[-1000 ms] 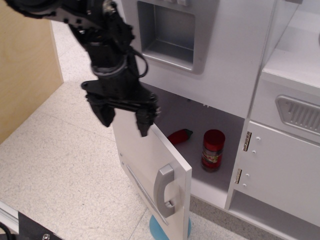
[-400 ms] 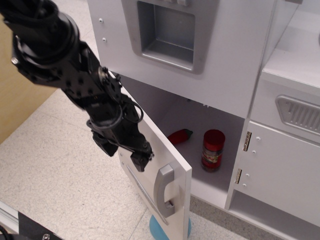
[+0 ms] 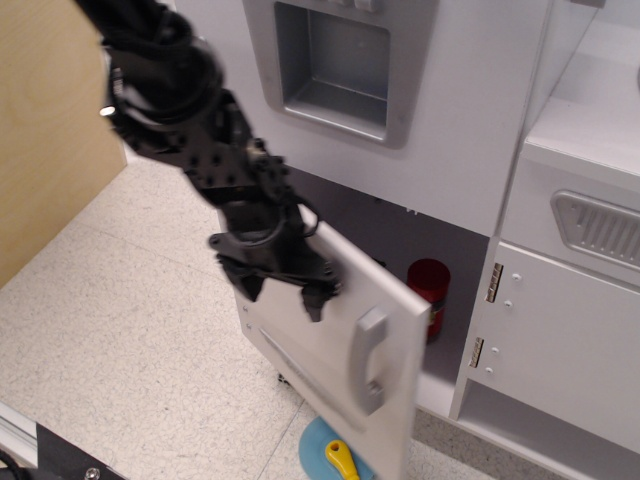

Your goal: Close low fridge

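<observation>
The low fridge is the white lower compartment [image 3: 440, 375] under the panel with the grey recess. Its flat white door [image 3: 330, 355] with a vertical grey bar handle [image 3: 368, 360] stands partly open, swung across most of the opening. My black gripper [image 3: 283, 292] presses against the door's outer face, left of the handle, fingers pointing down and slightly spread, holding nothing. Inside, a red jar [image 3: 430, 290] shows past the door's edge. The hinges [image 3: 493, 283] sit on the left-hand frame.
A white cabinet with a grey vent [image 3: 598, 228] stands to the right. A wooden panel [image 3: 45, 130] is at the left. A blue disc with a yellow piece [image 3: 340, 460] lies on the speckled floor below the door.
The door has swung toward the opening, now hiding the red pepper and part of the jar. My gripper moved right and down along the door's outer face. The blue disc's yellow piece now shows.
</observation>
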Controlling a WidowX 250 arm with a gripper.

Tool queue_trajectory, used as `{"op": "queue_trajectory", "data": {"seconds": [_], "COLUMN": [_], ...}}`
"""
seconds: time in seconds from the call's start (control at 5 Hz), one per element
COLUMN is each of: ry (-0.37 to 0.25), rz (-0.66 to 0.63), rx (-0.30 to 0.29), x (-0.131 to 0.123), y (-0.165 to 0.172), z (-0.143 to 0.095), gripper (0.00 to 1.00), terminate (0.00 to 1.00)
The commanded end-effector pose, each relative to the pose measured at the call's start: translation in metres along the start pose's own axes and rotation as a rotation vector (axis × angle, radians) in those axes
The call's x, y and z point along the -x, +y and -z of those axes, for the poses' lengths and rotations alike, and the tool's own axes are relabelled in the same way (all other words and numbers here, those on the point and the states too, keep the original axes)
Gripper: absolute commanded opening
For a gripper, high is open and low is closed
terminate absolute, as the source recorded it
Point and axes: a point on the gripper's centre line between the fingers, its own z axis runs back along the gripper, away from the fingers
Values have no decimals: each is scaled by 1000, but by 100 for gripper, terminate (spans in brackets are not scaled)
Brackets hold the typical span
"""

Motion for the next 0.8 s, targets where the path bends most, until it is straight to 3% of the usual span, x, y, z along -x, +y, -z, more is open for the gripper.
{"op": "queue_trajectory", "data": {"seconds": [0.0, 0.6], "ry": [-51, -90], "rz": [-31, -92], "rx": [-31, -49], "x": [-32, -58], "y": [-13, -18], "z": [5, 17], "gripper": [100, 100], "terminate": [0, 0]}}
